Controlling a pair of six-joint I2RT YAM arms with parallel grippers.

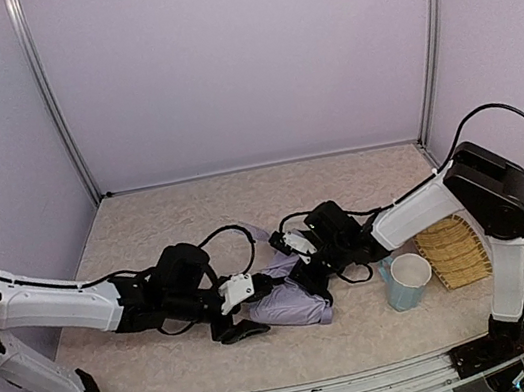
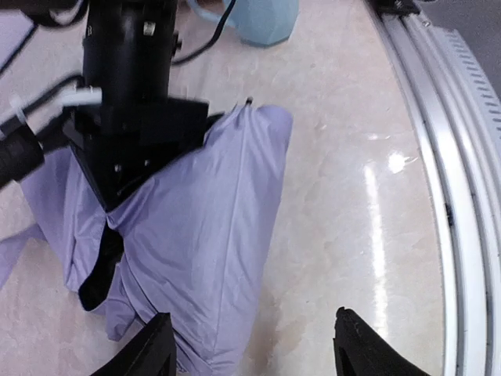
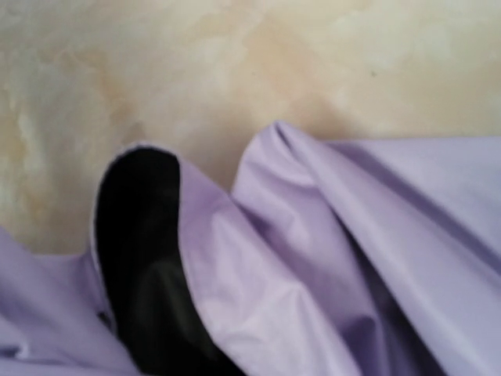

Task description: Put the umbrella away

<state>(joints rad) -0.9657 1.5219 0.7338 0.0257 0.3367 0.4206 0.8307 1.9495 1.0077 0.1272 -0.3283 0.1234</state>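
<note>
Left pincer (image 2: 254, 348) is seen spread at the bottom edge of the left wrist view. One fingertip lies just beside the hem of the umbrella (image 2: 211, 235) and the other over bare worktop (image 1: 147, 236); nothing is held. The umbrella lies crumpled at the lower centre of the overhead view, between the two arms. Right pincer (image 2: 112, 196) is pressed together and buried in the fabric at the upper left of the left wrist view; whether a fold is caught cannot be told.

The step in hand is judged to be gathering the loose canopy. The spread fingers would best be brought round the nearest fold, low to the worktop, and closed only once fabric sits between them. The bundle should be kept steady from the other side, and no pull should be made toward the pale blue cup (image 1: 407, 282).

That cup and the yellow ribbed mat (image 1: 455, 251) at the right are shown together only from overhead. The gap between the left fingers is shown best by the left wrist view. The black lining is seen closest in the right wrist view, where no fingers appear. Shaft and handle are seen nowhere.
</note>
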